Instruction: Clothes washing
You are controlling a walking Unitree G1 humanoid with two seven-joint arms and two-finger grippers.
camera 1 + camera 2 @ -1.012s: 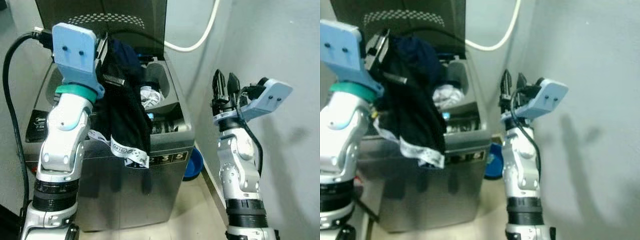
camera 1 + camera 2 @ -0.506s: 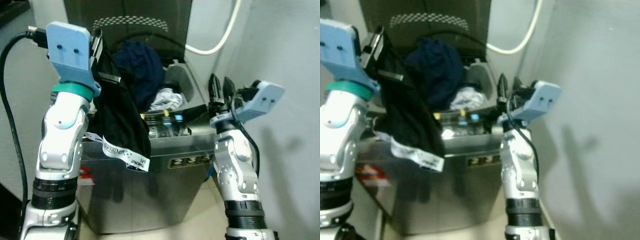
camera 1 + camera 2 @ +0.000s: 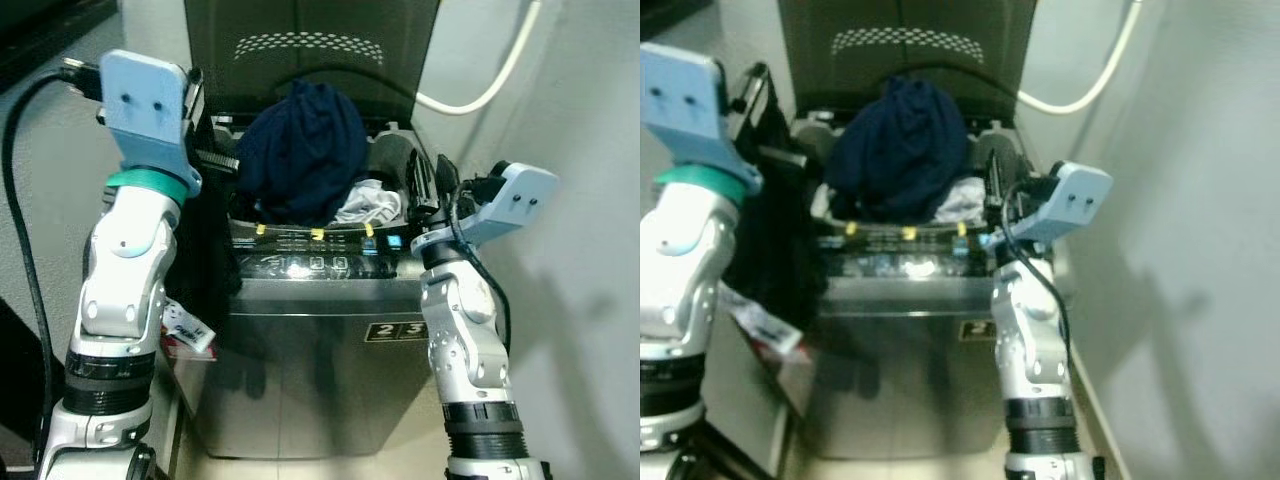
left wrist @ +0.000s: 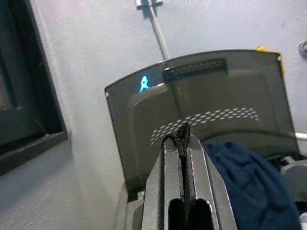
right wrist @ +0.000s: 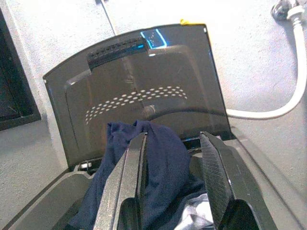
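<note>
A grey top-loading washing machine (image 3: 310, 320) stands before me with its dark lid (image 3: 310, 50) raised. A navy garment (image 3: 300, 150) is heaped in the opening, with a white garment (image 3: 370, 205) beside it. My left gripper (image 3: 200, 120) is held high at the machine's left rear corner, shut on a black garment (image 3: 205, 260) that hangs down the machine's left side; the pinched cloth (image 4: 183, 143) shows between the fingers in the left wrist view. My right gripper (image 3: 428, 180) is open, pointing up at the machine's right edge with nothing in it (image 5: 172, 143).
A white hose (image 3: 490, 85) curves along the wall behind the machine. A pale wall (image 3: 590, 250) stands close on the right. A black cable (image 3: 20, 200) loops off my left arm. A dark window frame (image 4: 29, 86) is on the left wall.
The camera has swung, so the machine now sits centred. The black garment that draped over the machine's front now hangs at its left side, still held. The right gripper stays open.
</note>
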